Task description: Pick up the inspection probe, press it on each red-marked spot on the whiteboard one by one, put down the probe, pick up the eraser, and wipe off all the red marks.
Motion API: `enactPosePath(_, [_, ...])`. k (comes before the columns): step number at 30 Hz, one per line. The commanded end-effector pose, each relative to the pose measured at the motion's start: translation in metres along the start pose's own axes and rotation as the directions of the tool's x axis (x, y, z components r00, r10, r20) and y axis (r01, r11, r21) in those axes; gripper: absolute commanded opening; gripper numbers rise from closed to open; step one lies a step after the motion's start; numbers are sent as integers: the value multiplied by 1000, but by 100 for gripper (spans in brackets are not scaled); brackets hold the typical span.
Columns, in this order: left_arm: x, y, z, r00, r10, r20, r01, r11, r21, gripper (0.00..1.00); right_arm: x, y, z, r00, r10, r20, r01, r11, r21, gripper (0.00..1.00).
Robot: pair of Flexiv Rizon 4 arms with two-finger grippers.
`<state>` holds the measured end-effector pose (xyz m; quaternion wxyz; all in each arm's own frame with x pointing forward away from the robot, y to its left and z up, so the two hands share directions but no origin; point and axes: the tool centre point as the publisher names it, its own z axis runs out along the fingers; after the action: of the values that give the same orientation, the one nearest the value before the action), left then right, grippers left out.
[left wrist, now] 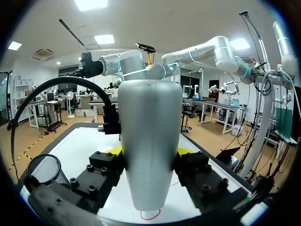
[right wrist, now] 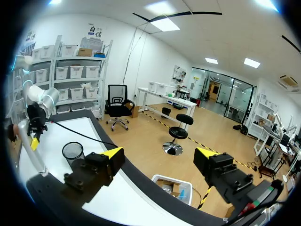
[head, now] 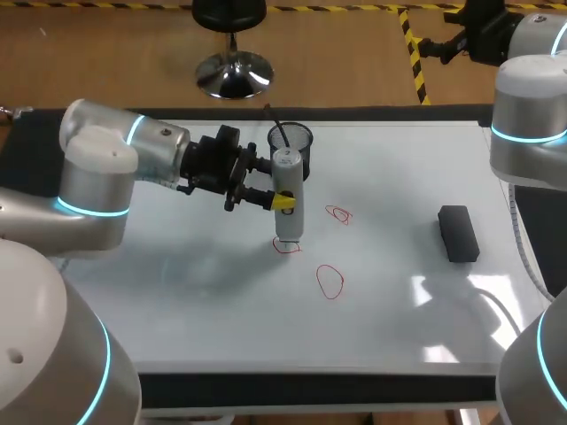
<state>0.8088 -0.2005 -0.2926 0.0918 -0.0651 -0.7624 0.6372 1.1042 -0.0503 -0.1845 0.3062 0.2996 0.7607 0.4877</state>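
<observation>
The silver inspection probe (head: pixel 288 186) is held upright just above the whiteboard (head: pixel 399 301), and my left gripper (head: pixel 283 202) is shut on its body from the side. Its lower tip hovers over one red mark (head: pixel 286 246). Two more red marks lie to the right, one further back (head: pixel 339 214) and one nearer (head: pixel 330 281). In the left wrist view the probe (left wrist: pixel 149 155) fills the space between the fingers, with the red mark (left wrist: pixel 151 215) under its tip. The black eraser (head: pixel 458 233) lies at the right. My right gripper (right wrist: pixel 160 157) is open and empty, raised past the board's far right corner.
A black mesh cup (head: pixel 291 142) with a thin rod in it stands just behind the probe, close to the left gripper's fingers. My right arm (head: pixel 532 115) rises along the board's right edge. The whiteboard's dark frame (head: pixel 310 388) borders its near side.
</observation>
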Motion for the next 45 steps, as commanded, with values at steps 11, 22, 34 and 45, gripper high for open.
enactPosePath(11, [10,9,-6,1000,-14,23,14,1000,-8,0,0,0,0,1000,0,0,0,1000,0,100])
enactPosePath(22, [16,16,-4,1000,-27,9,27,999,-32,0,0,0,0,1000,0,0,0,1000,0,100])
enactPosePath(34, [20,25,-4,999,-31,23,32,999,-26,0,0,0,0,1000,0,0,0,1000,0,100])
enactPosePath(45, [22,38,1,999,-37,24,38,999,-37,0,0,0,0,1000,0,0,0,1000,0,100])
